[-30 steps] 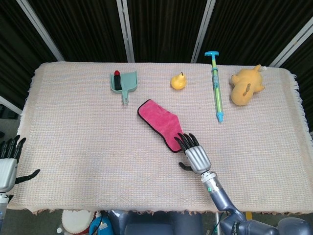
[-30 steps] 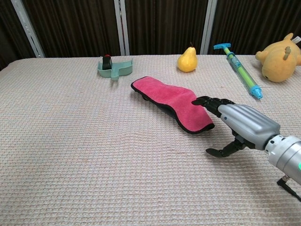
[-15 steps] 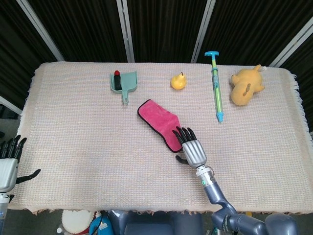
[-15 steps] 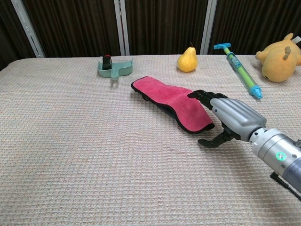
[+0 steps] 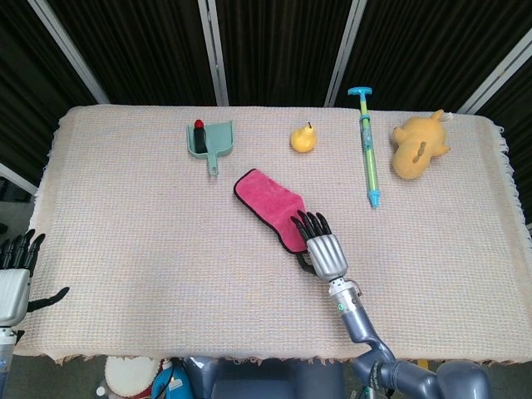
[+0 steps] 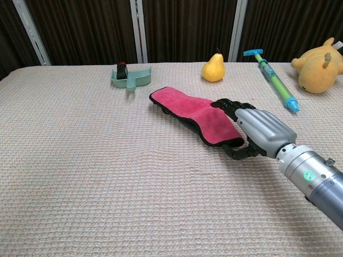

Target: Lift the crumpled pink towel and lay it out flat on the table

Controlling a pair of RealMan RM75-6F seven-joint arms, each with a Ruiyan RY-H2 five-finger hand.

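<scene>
Right hand (image 6: pixel 256 130) is shown at the near end of the pink towel (image 6: pixel 195 112), with the fingertips (image 5: pixel 308 221) laid on the cloth's upper face and the thumb reaching in at table level beside the dark hem. No cloth is seen pinched yet, so the hand is read as spread around the edge and not closed on it; whether the thumb touches the hem cannot be told from either view. Left hand (image 5: pixel 15 270) is seen only from the head camera, at the near left corner of the table (image 5: pixel 125 249), fingers apart and holding nothing.

The towel is found near the middle of the table, lying as a long narrow folded strip that runs diagonally from the dustpan (image 5: pixel 210 140) side toward the right hand. It is not in contact with the table along its whole visible length: parts of its near edge stand up.

Progress is judged to be at the very start: the grasp is being set, the towel has not been lifted, and the unfolding and flat laying are left to do. The pear (image 5: pixel 303 139), the water pump toy (image 5: pixel 368 148) and the yellow plush toy (image 5: pixel 420 145) lie along the far edge, well apart from the towel.
</scene>
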